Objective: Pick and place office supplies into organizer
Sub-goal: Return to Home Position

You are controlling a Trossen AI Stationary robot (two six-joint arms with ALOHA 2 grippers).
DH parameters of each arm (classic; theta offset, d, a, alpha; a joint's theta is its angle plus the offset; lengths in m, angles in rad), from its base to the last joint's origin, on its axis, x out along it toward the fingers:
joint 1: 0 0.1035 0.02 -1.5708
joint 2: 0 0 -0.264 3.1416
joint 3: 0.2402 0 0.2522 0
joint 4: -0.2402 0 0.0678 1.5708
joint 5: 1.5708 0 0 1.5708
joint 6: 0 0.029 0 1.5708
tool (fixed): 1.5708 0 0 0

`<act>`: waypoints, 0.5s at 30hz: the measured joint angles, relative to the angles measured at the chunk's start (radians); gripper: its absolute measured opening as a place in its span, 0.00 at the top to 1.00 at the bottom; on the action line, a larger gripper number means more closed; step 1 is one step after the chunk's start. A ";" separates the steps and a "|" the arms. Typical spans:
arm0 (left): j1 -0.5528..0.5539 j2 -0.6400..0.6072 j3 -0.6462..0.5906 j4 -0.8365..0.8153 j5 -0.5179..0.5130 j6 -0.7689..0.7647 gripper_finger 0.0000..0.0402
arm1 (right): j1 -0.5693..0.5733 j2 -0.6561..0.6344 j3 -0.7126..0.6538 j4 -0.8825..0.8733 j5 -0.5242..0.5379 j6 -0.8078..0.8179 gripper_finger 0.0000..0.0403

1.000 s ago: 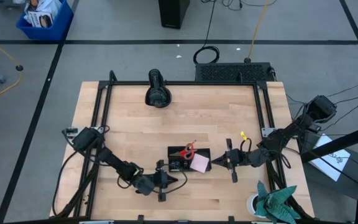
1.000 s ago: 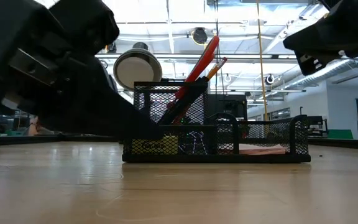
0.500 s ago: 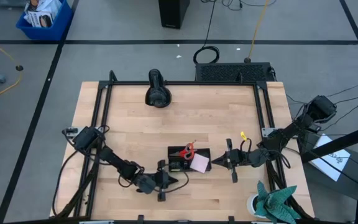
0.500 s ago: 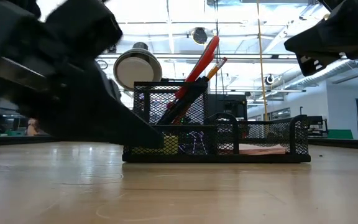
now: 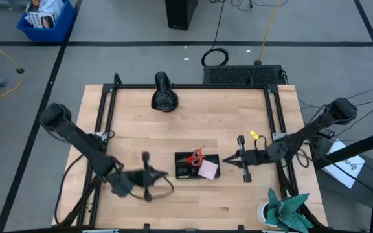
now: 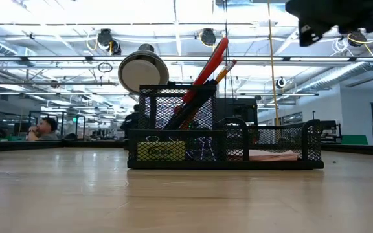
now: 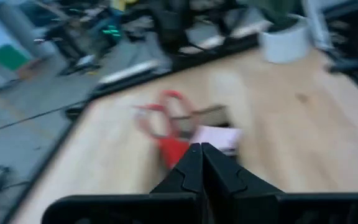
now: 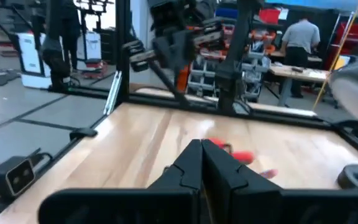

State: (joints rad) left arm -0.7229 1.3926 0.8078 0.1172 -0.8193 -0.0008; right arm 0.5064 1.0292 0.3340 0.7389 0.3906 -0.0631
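- Left gripper (image 5: 163, 174), fingers pressed together and empty, has pulled leftward away from the mesh organizer (image 5: 182, 171).
- Right gripper (image 5: 225, 160), likewise closed, has lifted slightly beside it.
- Red-handled scissors (image 5: 195, 157) stand tilted inside, mid-table.

Organizer (image 6: 283, 139): we count one.
Scissors (image 6: 209, 65): one, in the organizer.
Pencils (image 6: 224, 70): we see one, in the organizer.
Sticky-note pad (image 5: 207, 169): one, in the organizer.
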 joint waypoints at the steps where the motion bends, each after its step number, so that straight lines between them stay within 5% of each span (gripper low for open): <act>1: 0.007 -0.045 0.000 -0.033 -0.021 0.009 0.99 | -0.035 -0.035 0.000 -0.030 -0.035 0.001 1.00; 8: 0.015 -0.256 -0.047 -0.043 -0.058 0.177 1.00 | -0.232 -0.297 0.000 -0.359 -0.187 0.024 1.00; 11: 0.051 -0.311 -0.164 0.138 -0.041 0.244 0.99 | -0.279 -0.376 -0.034 -0.353 -0.269 0.024 1.00; 15: 0.156 -0.373 -0.371 0.414 0.109 0.242 1.00 | -0.338 -0.456 -0.133 -0.232 -0.354 0.059 1.00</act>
State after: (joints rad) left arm -0.5669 1.0196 0.4368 0.5316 -0.7098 0.2413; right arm 0.1688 0.5733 0.2008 0.5073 0.0370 -0.0037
